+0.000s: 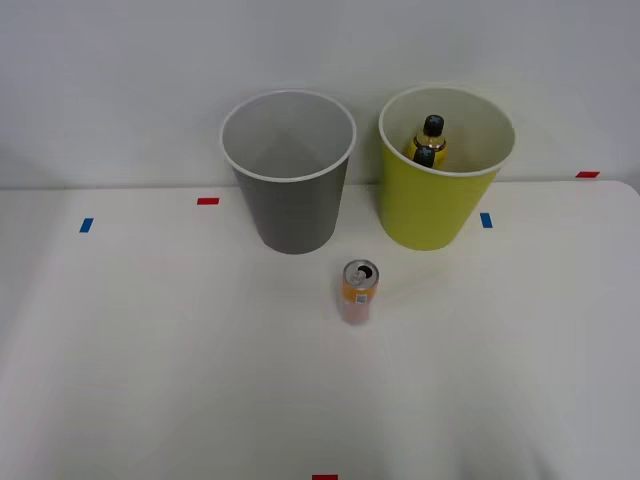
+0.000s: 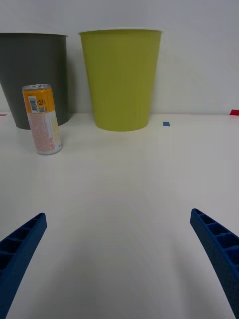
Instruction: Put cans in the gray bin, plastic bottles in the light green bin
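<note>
The white desk (image 1: pixel 150 380) lies wide and bare in front of the bins, with only small red and blue tape marks (image 1: pixel 208 201) near its far edge and one red mark at the near edge. The orange can (image 1: pixel 359 291) stands upright on the desk, just in front of the gap between the two bins and touching neither.

The gray bin (image 1: pixel 290 215) stands at the desk's far side by the wall; what shows of its pale inside is bare. Just to its right, close but apart, stands the light green bin (image 1: pixel 432 210), holding two plastic bottles (image 1: pixel 428 140) with black caps.

In the wrist view the right tool (image 2: pixel 119 249) hangs low over open desk with its blue ribbed fingers (image 2: pixel 20 244) spread wide and nothing between them; the can stands well ahead, off toward the gray bin's side.
</note>
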